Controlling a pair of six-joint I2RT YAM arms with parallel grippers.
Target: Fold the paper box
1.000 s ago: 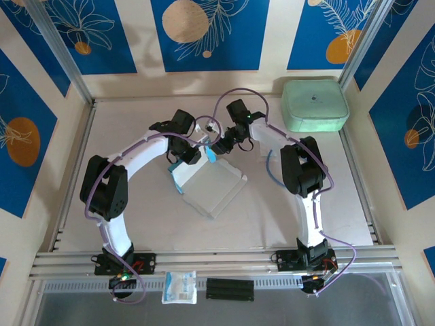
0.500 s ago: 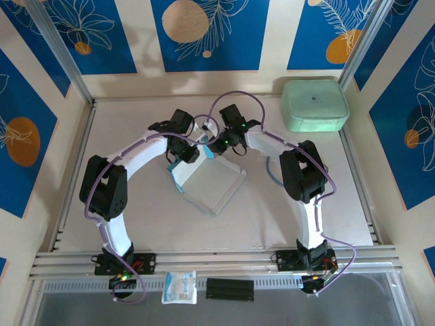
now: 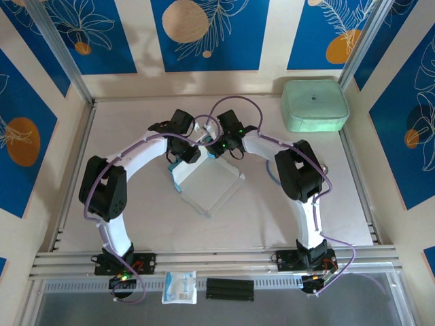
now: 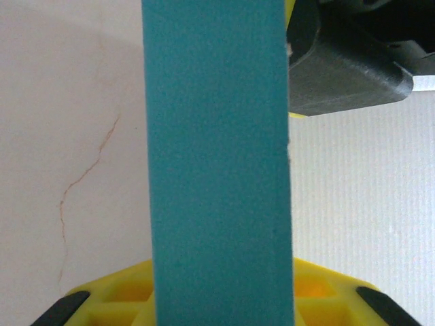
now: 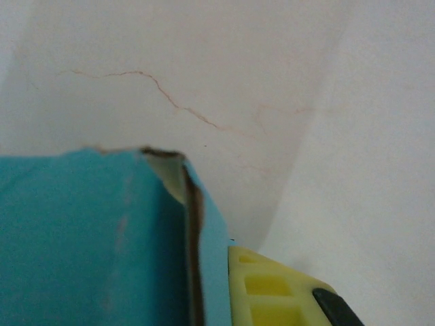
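Note:
The paper box [image 3: 211, 187] lies mid-table, whitish inside with light blue edges and raised flaps. Both grippers meet at its far left corner. My left gripper [image 3: 183, 153] is shut on a blue flap; in the left wrist view that flap [image 4: 216, 149] rises as a vertical strip between the yellow fingers [image 4: 326, 288]. My right gripper [image 3: 215, 147] is shut on the neighbouring flap. In the right wrist view the folded blue card [image 5: 88, 238] has a torn corner, and a yellow finger [image 5: 279, 288] presses against its right side. The other right finger is hidden behind the card.
A mint-green rounded case [image 3: 315, 104] sits at the table's back right corner. A small white packet [image 3: 179, 286] and a black block [image 3: 230, 288] lie on the front rail. The right gripper's black body [image 4: 346, 75] is close by in the left wrist view.
My right gripper has moved left toward the left gripper and closed on the box's far flap. The left gripper has kept its hold and place.

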